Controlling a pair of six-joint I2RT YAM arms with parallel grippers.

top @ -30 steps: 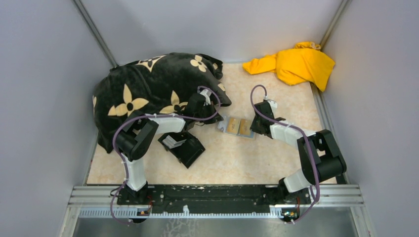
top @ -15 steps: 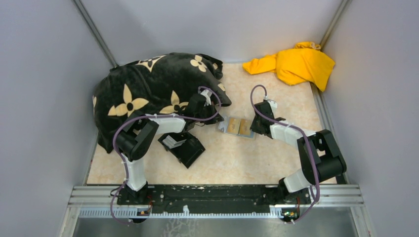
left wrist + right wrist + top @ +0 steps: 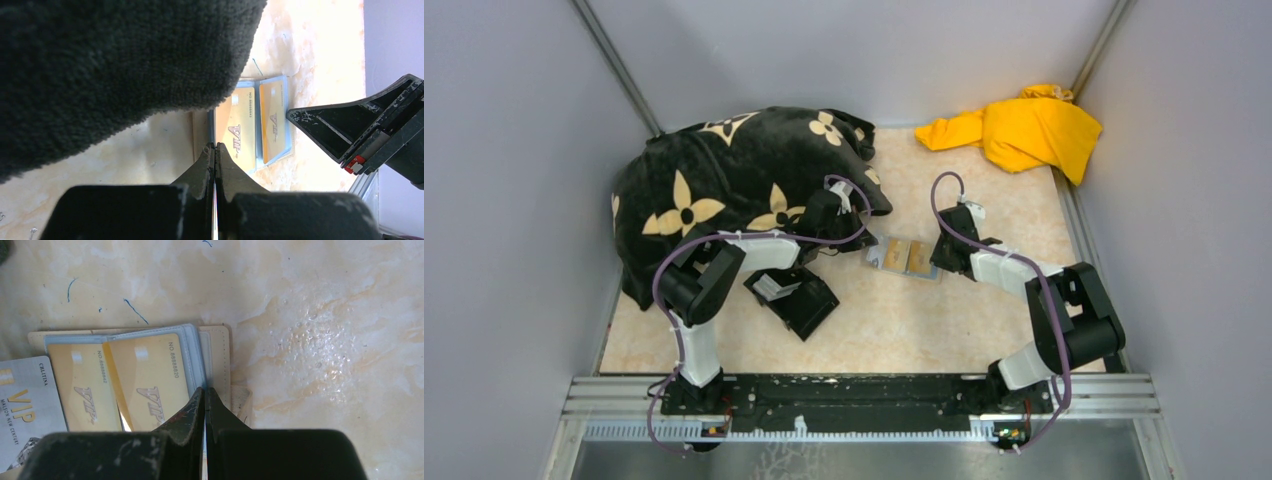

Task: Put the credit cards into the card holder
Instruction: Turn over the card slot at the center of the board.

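Observation:
The tan card holder [image 3: 902, 257] lies open on the table between my grippers. Its clear sleeves hold two gold-orange cards [image 3: 150, 375] [image 3: 82, 385], also seen in the left wrist view [image 3: 239, 125]. A pale blue-grey card [image 3: 25, 402] lies at the holder's left end, partly over it. My left gripper [image 3: 215, 146] is shut, its tips at the holder's left edge [image 3: 200, 135]. My right gripper [image 3: 204, 390] is shut, its tips on the sleeve's right edge beside the tan flap [image 3: 220, 360] and clasp tab [image 3: 242, 400]. Both also show in the top view, left gripper [image 3: 856, 246] and right gripper [image 3: 938, 262].
A black cushion with gold flowers [image 3: 724, 180] lies at the back left, against my left arm, and fills the upper left wrist view [image 3: 115, 60]. A black box [image 3: 794, 297] sits under the left arm. A yellow cloth [image 3: 1024, 130] lies at the back right. Grey walls enclose the table.

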